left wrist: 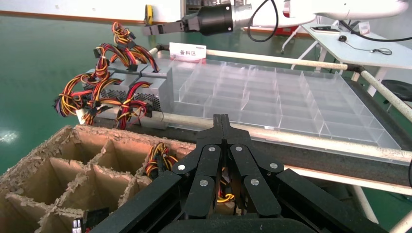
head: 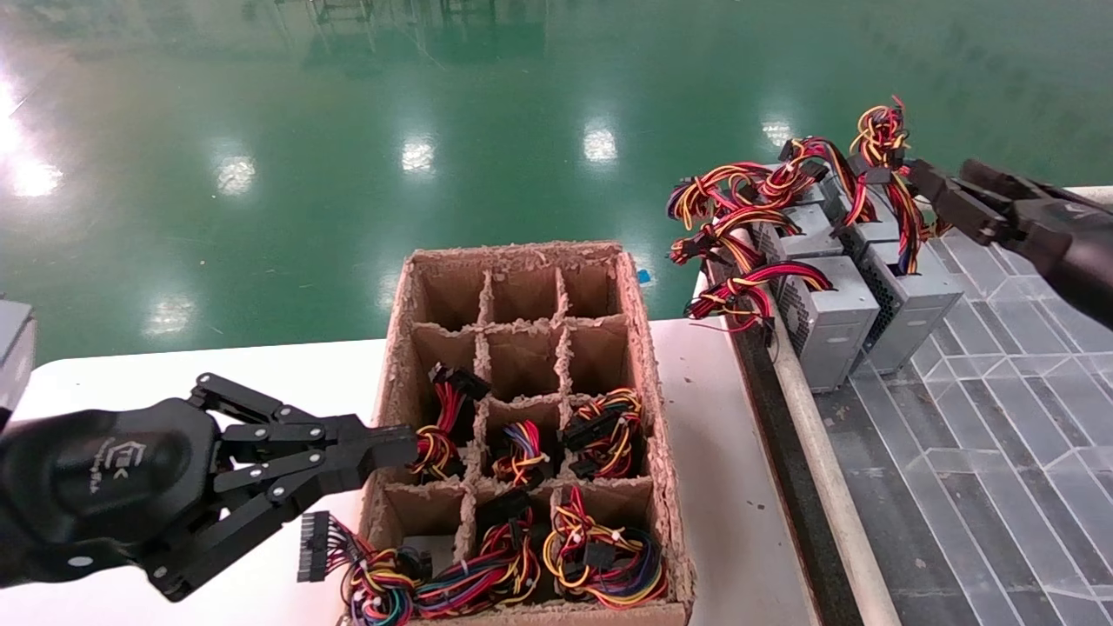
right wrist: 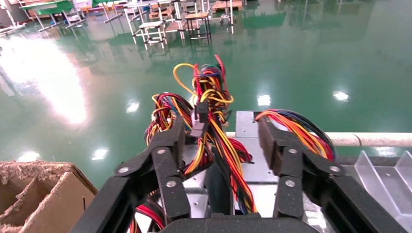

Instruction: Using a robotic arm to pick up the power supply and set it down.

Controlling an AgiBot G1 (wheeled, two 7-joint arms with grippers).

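Glossy green flooring [head: 348, 130] mirrors ceiling lights behind a white desk [head: 739, 487]. A brown cardboard divider box [head: 522, 261] stands at the desk's near middle, its nearer cells filled with wire bundles. Beside the desk's right edge, a clear compartment tray [head: 1000, 417] carries a row of units at its far left corner. The right gripper [right wrist: 221, 141], fingers apart, straddles the wires of the power supply [head: 909, 300] there. The left gripper [head: 391, 448], fingers together, hovers at the box's left wall.
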